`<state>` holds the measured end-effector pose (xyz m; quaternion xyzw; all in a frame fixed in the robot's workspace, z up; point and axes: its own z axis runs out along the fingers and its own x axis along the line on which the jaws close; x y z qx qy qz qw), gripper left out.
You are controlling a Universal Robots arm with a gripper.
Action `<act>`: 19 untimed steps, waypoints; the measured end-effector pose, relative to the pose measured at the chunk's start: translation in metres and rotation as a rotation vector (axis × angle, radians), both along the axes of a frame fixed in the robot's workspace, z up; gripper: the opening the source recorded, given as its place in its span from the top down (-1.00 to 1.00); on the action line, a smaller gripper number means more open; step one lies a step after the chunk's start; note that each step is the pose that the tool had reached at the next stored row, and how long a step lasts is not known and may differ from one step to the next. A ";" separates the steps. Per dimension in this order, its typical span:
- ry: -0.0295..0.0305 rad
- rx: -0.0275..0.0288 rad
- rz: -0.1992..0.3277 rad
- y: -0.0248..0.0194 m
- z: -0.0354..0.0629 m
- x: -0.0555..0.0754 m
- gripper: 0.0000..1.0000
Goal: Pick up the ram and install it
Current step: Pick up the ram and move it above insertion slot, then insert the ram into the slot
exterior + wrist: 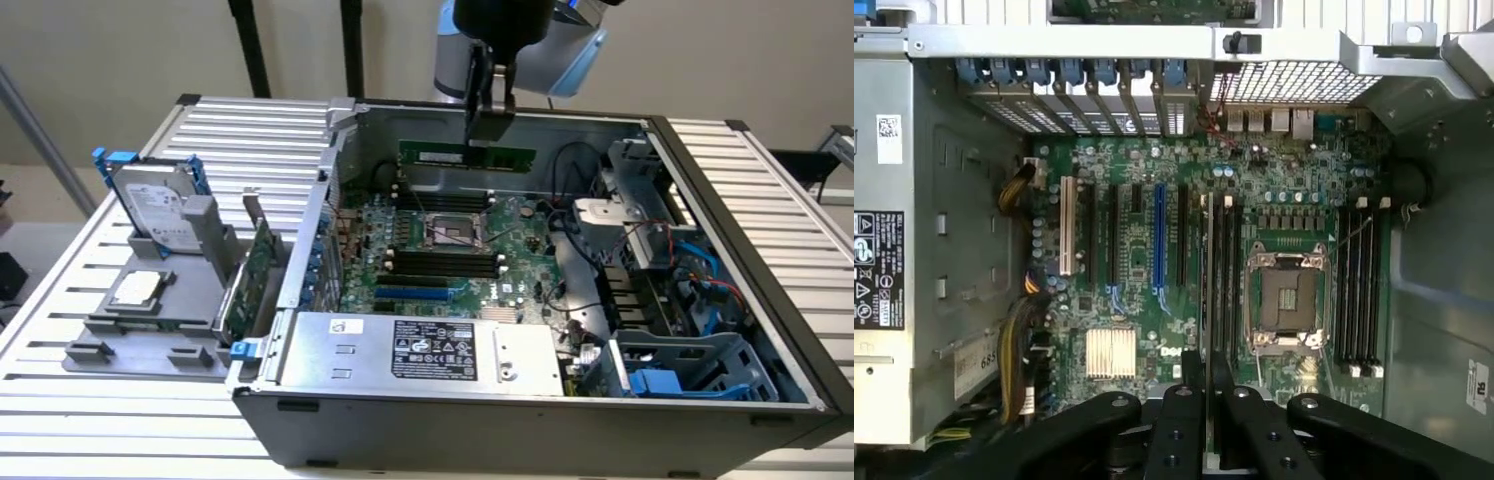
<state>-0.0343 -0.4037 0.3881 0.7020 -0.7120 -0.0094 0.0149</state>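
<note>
Ram [514,158] over motherboard [527,232], slatted metal table [254,125]

You noted the ram [467,157] as matt green circuit board, the gripper [487,128] matt black. Your case [534,420] looked dull grey painted metal; power supply [334,350] bare satin metal with a glossy paper label [434,352]; table [254,130] ribbed brushed aluminium

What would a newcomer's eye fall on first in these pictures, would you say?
Probably the gripper, shut on the ram and holding it above the motherboard at the far side of the open computer case. Next, the metal-framed CPU socket mid-board, and the hard drive standing in a grey holder at the exterior view's left.
</note>
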 end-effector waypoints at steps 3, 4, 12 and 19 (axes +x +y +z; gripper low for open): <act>0.0000 -0.0001 0.000 0.0000 -0.0001 0.000 0.73; 0.0001 -0.0001 0.000 0.0000 -0.0001 0.000 0.73; 0.0001 -0.0001 0.000 0.0000 -0.0001 0.000 0.73; 0.0000 -0.0001 0.000 0.0002 -0.0035 0.000 0.73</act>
